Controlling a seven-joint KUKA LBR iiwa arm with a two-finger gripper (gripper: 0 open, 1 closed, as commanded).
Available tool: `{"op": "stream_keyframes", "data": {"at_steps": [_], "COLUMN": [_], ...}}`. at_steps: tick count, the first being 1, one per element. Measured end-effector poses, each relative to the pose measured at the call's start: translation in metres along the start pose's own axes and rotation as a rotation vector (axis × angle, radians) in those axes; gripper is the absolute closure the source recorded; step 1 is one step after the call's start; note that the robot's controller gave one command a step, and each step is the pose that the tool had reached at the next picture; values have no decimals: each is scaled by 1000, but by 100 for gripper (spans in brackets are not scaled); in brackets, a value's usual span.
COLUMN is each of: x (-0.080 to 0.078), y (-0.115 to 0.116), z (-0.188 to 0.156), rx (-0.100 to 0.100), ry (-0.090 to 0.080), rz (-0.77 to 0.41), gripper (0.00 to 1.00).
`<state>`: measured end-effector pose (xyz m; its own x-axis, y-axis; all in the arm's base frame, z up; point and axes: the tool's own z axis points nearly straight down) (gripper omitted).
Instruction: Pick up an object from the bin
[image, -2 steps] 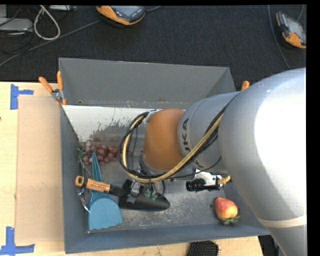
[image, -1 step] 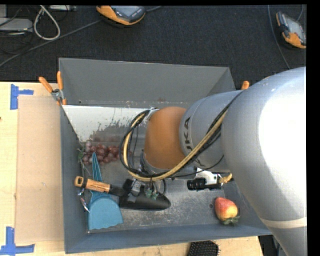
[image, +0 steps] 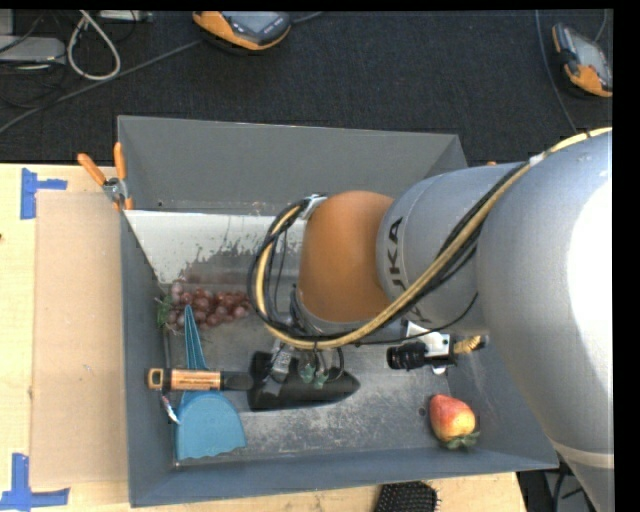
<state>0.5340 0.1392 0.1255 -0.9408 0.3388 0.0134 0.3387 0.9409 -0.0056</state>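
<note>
We see the gripper (image: 288, 370) low in the middle of the bin (image: 300, 160), under the orange cover (image: 345, 255) of the arm and just above a black flat object (image: 320, 390). We cannot tell how far it is open, or whether it holds anything. Just to the left lies an orange-handled tool (image: 190, 379). Nearer is a blue dustpan (image: 208, 425), and at the near right a red-yellow apple (image: 452, 420).

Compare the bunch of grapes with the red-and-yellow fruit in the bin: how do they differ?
The grapes are a cluster of many small, dull purplish-red berries; the red-and-yellow fruit is one larger, brighter piece. The grapes lie at the left of the bin, next to the blue scoop; the red-and-yellow fruit lies alone near the lower right corner. Both are fruit resting on the bin's floor.
</note>
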Motion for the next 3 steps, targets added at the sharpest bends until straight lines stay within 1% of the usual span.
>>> {"op": "stream_keyframes", "data": {"at_steps": [1,2,3], "x": [-2,-1,-1], "y": [2,1,1], "z": [-33,-46,-55], "rx": [-6,-5,-5], "ry": [-8,-5,-5], "rz": [-1,-2,-4], "gripper": [100,100,100]}}
